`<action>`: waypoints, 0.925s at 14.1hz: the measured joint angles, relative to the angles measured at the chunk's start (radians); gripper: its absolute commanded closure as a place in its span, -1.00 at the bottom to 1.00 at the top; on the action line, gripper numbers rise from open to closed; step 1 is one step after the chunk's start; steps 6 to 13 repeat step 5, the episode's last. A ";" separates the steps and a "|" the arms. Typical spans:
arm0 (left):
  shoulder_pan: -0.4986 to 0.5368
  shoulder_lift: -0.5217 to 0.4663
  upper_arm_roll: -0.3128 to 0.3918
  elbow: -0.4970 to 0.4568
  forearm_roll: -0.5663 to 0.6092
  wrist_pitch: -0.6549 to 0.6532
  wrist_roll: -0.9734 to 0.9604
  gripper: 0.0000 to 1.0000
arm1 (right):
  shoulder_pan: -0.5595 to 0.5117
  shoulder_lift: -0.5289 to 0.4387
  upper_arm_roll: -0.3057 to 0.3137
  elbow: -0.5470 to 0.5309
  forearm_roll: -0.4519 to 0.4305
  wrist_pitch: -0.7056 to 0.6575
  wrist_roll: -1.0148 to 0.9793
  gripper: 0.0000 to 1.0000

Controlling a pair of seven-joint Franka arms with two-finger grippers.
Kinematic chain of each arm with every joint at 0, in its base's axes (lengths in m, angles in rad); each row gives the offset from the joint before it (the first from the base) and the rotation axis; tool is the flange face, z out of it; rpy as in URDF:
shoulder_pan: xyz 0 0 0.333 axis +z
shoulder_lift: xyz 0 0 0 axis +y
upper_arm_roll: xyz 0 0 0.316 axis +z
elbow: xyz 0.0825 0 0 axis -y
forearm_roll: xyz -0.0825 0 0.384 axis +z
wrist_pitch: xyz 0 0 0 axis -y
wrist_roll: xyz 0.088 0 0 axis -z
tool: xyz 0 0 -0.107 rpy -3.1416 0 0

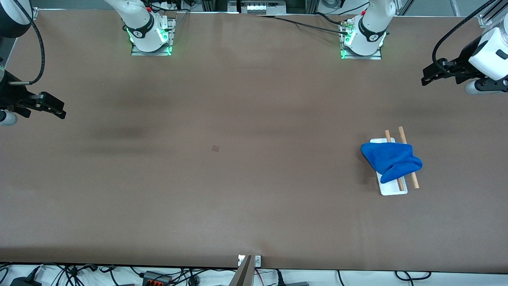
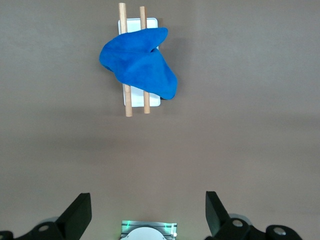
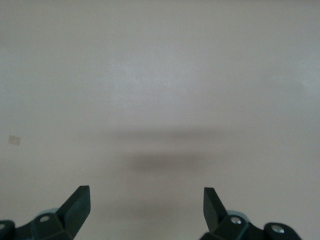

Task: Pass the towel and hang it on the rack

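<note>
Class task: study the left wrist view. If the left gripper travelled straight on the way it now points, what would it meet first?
Probably bare table. The left gripper, open and empty, points down at it; the towel on the rack looks off that line, though depth is unclear.

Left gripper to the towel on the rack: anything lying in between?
Nothing: the left wrist view shows only bare table between the open left gripper and the towel draped over the rack.

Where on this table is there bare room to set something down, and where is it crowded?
The brown table lies bare from the right arm's end up to the rack. The only crowded spot is the rack, toward the left arm's end, with the towel draped over it. Left gripper and right gripper hang open over the table's ends.
</note>
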 measured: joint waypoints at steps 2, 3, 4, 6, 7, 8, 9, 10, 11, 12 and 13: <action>0.001 0.005 0.002 0.000 -0.002 0.000 0.000 -1.00 | 0.000 0.000 0.000 0.000 0.000 0.000 0.000 -1.00; 0.002 0.007 0.004 0.000 -0.003 0.000 0.000 -1.00 | 0.000 0.000 0.000 0.000 0.000 0.000 0.000 -1.00; 0.002 0.008 0.006 0.000 -0.003 -0.001 0.000 -1.00 | 0.000 0.000 0.000 0.000 0.000 0.000 0.000 -1.00; 0.002 0.011 0.006 0.000 -0.003 -0.003 0.000 -1.00 | 0.000 0.000 0.000 0.000 0.000 0.000 0.000 -1.00; 0.002 0.011 0.006 0.000 -0.003 -0.003 0.000 -1.00 | 0.000 0.000 0.000 0.000 0.000 0.000 0.000 -1.00; 0.002 0.011 0.006 0.000 -0.003 -0.003 0.000 -1.00 | 0.000 0.000 0.000 0.000 0.000 0.000 0.000 -1.00; 0.002 0.011 0.006 0.000 -0.003 -0.003 0.000 -1.00 | 0.000 0.000 0.000 0.000 0.000 0.000 0.000 -1.00; 0.002 0.011 0.006 0.000 -0.003 -0.003 0.000 -1.00 | 0.000 0.000 0.000 0.000 0.000 0.000 0.000 -1.00; 0.002 0.011 0.006 0.000 -0.003 -0.003 0.000 -1.00 | 0.000 0.000 0.000 0.000 0.000 0.000 0.000 -1.00; 0.002 0.011 0.006 0.000 -0.003 -0.003 0.000 -1.00 | 0.000 0.000 0.000 0.000 0.000 0.000 0.000 -1.00; 0.002 0.011 0.006 0.000 -0.003 -0.003 0.000 -1.00 | 0.000 0.000 0.000 0.000 0.000 0.000 0.000 -1.00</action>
